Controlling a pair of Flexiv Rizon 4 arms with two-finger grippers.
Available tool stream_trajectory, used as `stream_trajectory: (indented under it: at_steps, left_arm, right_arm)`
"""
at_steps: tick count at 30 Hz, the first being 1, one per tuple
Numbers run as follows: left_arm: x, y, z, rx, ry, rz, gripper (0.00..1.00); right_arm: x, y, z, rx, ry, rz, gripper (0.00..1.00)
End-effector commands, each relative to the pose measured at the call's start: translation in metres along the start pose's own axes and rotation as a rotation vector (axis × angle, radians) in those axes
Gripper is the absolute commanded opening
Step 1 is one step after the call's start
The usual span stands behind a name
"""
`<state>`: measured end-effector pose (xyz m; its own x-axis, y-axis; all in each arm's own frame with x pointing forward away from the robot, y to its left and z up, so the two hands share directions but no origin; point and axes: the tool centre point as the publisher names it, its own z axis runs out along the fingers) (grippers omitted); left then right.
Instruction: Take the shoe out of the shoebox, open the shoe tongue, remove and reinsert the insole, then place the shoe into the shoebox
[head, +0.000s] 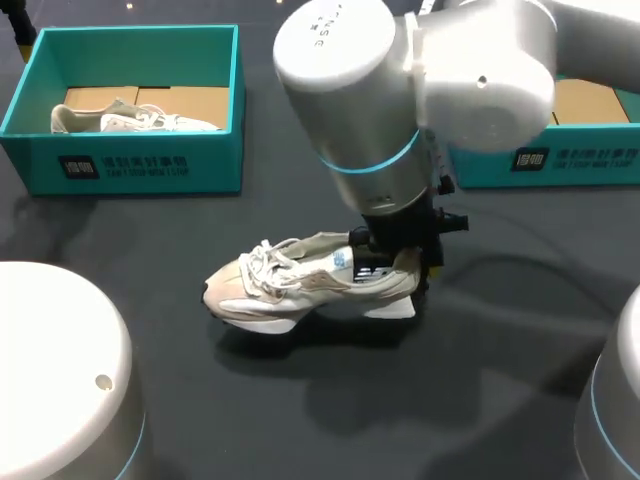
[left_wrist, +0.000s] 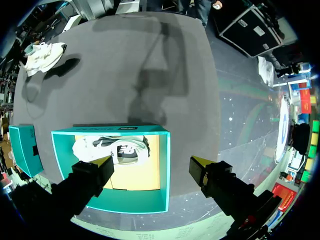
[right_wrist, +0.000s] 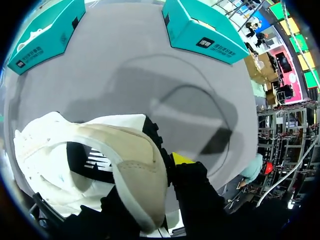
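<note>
Close by, found the shoe (head: 300, 285) held up above the dark surface (head: 480, 380), sole down, toe toward my left. Gripped it at the heel with the right gripper (head: 395, 255), one finger on each side of the heel's rim, clamped tight. Saw the heel clear of the surface. Saw the laces bunched at the front and no sign of the tongue pulled open.

Judged the first step almost done: shoe out of its box, not yet let go. Next, needed to set the shoe flat, let go of the heel, then get at the tongue and pull it up and forward. Needed a steady hold on the shoe for that, maybe from the other gripper, to stop a slide or a tip.

Farther back on my left, saw the left shoebox (head: 130, 165) with another shoe (head: 135, 120) lying inside. Held the left gripper (left_wrist: 151, 162) above that box, fingers spread wide, grasping nothing. Farther back on my right, spotted the right shoebox (head: 560, 165), partly hidden behind the right arm (head: 400, 80), with only brown card to see in its visible part
</note>
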<state>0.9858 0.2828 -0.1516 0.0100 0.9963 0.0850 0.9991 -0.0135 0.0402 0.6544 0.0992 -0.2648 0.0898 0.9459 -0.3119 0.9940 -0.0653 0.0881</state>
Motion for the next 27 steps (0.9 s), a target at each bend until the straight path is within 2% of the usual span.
stream_trajectory:
  at_steps: [1, 11, 17, 27]
  left_arm:
    - [0.001, -0.001, 0.000, -0.002, 0.002, 0.001, 1.00]
    - [0.001, -0.001, 0.000, -0.002, 0.002, 0.001, 1.00]
    - [0.001, -0.001, 0.000, -0.002, 0.002, 0.001, 1.00]
    - [0.001, -0.001, 0.000, -0.002, 0.002, 0.001, 1.00]
  right_arm:
    - [0.014, 0.001, 0.011, 0.007, -0.013, 0.005, 0.00]
    - [0.014, 0.001, 0.011, 0.007, -0.013, 0.005, 0.00]
    - [0.024, 0.005, 0.050, 0.057, 0.029, -0.002, 0.00]
    - [0.030, 0.001, 0.074, 0.057, 0.085, -0.022, 0.00]
